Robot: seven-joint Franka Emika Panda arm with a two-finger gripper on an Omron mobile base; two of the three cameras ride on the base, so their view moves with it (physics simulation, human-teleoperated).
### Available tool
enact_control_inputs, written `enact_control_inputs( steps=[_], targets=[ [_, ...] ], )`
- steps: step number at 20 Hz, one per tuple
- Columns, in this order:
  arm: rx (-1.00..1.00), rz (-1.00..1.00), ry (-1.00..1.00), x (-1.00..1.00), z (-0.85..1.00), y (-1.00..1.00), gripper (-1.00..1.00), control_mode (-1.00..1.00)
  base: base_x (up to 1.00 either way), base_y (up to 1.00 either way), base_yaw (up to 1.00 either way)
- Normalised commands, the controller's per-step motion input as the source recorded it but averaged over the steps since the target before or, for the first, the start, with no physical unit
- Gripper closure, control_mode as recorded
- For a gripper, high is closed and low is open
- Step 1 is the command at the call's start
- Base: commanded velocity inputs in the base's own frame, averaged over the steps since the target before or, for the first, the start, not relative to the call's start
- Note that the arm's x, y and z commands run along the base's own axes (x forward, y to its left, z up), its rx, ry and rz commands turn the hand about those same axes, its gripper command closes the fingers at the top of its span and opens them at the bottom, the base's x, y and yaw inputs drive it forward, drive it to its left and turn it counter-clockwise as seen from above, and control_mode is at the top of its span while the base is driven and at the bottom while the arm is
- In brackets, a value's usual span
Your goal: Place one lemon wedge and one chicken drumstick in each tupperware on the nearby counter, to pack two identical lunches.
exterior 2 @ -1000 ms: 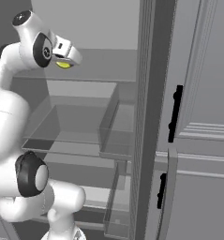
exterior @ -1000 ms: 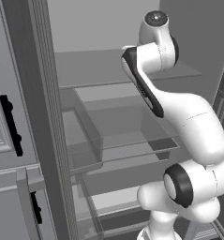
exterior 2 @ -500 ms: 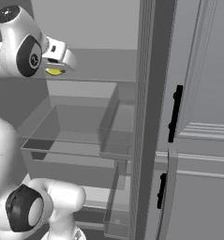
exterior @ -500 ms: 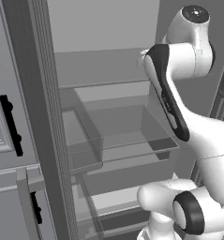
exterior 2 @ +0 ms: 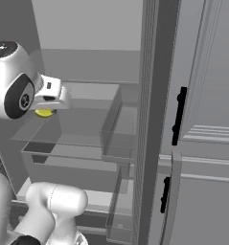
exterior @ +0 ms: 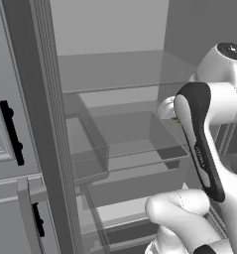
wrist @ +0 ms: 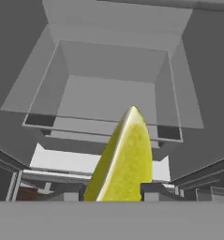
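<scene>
Hand view | hand [wrist: 114, 194] raised over fridge drawer [wrist: 104, 93] | gripping lemon wedge [wrist: 125, 157]

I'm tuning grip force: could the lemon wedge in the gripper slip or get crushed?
The lemon wedge tapers to a thin edge and looks glossy, so it could probably squirt out of the gripper under a hard squeeze. It seems small and light, likely soft-fleshed; moderate pressure should do.
</scene>
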Motion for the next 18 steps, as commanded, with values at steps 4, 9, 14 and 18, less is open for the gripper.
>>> enact_control_inputs(
  steps=[4,9,14,18],
  targets=[
    [-0.01,0.10,0.06,-0.99,-0.98,0.00,1.00,-1.00,0.00,0.00,0.00],
    [-0.01,0.04,0.04,-0.69,-0.83,0.00,1.00,-1.00,0.00,0.00,0.00],
    [0.00,0.00,0.01,-0.23,-0.26,0.00,1.00,-1.00,0.00,0.00,0.00],
    [0.00,0.00,0.00,-0.12,0.00,0.00,1.00,-1.00,0.00,0.00,0.00]
  ],
)
